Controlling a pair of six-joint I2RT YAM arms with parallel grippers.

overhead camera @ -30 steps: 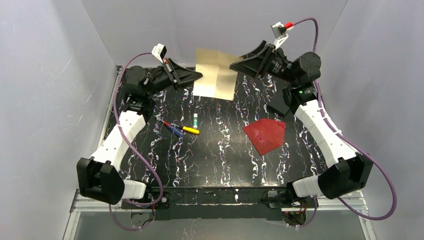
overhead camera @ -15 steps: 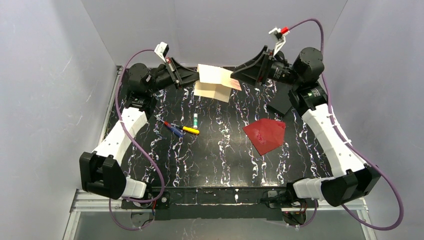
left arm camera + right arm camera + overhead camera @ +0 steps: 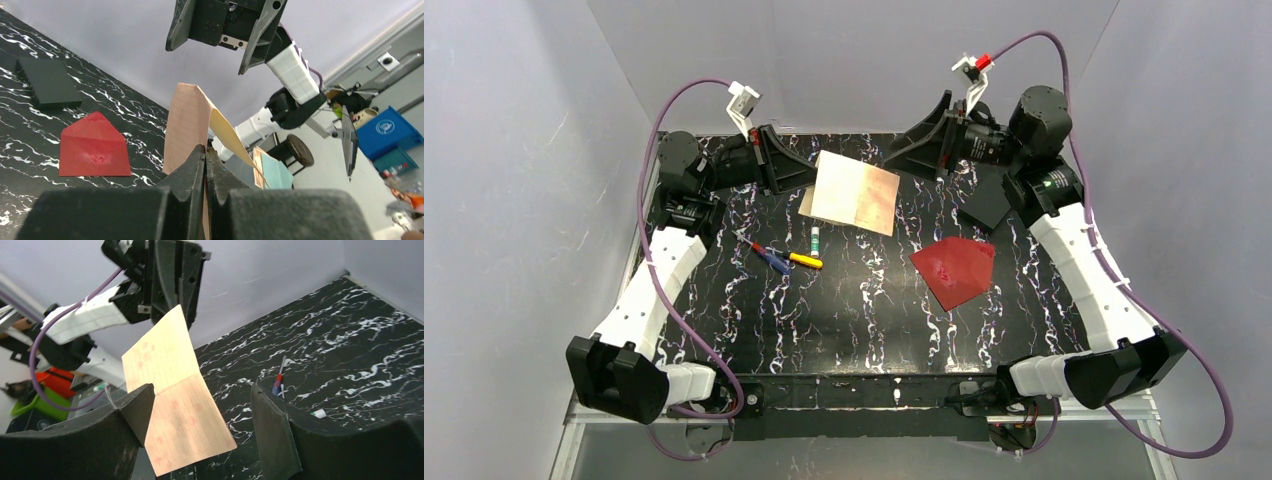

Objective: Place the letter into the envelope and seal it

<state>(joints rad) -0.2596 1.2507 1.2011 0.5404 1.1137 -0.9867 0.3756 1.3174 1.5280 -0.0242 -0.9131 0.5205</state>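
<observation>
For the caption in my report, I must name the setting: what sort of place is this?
Probably a robotics lab test cell: robot arms bolted to a black marbled table, plain grey walls around it, and a stool and blue bin beyond.

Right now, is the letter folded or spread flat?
Folded. Two layers of the letter splay from the shut left gripper; a second edge peeks out underneath.
</observation>
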